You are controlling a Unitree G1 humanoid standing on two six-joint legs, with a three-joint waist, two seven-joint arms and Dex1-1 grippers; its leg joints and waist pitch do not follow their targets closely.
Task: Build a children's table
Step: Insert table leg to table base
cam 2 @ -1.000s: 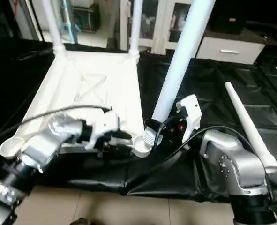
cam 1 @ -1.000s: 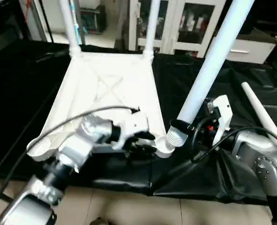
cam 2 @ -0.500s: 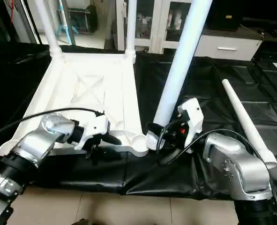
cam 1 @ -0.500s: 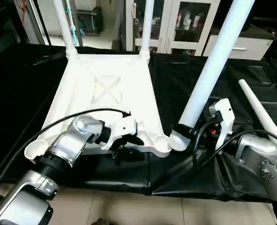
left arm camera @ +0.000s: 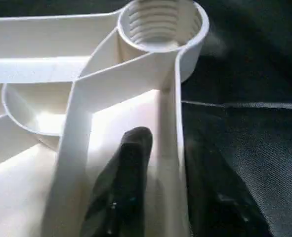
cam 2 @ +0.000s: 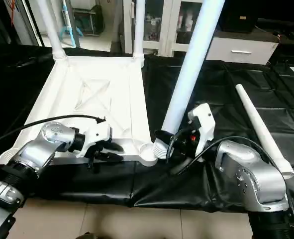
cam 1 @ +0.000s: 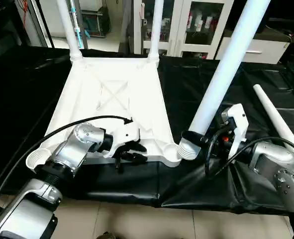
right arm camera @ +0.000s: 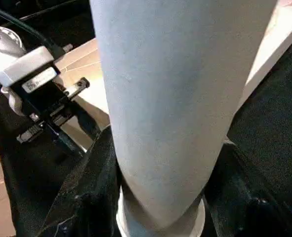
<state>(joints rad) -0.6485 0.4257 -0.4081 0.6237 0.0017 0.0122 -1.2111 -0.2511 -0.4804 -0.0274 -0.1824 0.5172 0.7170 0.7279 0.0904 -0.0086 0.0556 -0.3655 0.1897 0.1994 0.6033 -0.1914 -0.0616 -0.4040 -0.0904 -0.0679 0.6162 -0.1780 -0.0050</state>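
Table top [cam 1: 117,99], white and upside down, lies on the big black cloth [cam 1: 211,89] that covers the work table. You can see the X-shaped ribs on its underside. Two white legs are already in the far corners and stand straight up: one at the far left [cam 1: 67,25] and one at the far right [cam 1: 155,25].

The left gripper [cam 1: 132,152] is at the near edge of the table top. In the left wrist view, one black finger [left arm camera: 121,187] sits on the inside of the thin white rim wall, and the other dark finger sits on the outside, over the black cloth. So the two fingers pinch the rim between them. Just past them is the near right corner socket [left arm camera: 160,24], a round hole with screw ridges inside. It has no leg in it.

The right gripper [cam 1: 206,144] is closed around a third leg [cam 1: 226,64], near its bottom. In the right wrist view the black fingers [right arm camera: 94,177] hug both sides of the fat white tube. This leg leans away from the robot and to the right. Its ridged bottom end [cam 1: 189,148] is just beside the near right corner socket, not in it.

A fourth leg [cam 1: 276,117] lies flat on the black cloth, off to the right, well apart from the table top.

The near left corner socket [cam 1: 37,159] is open too, with no leg in it.
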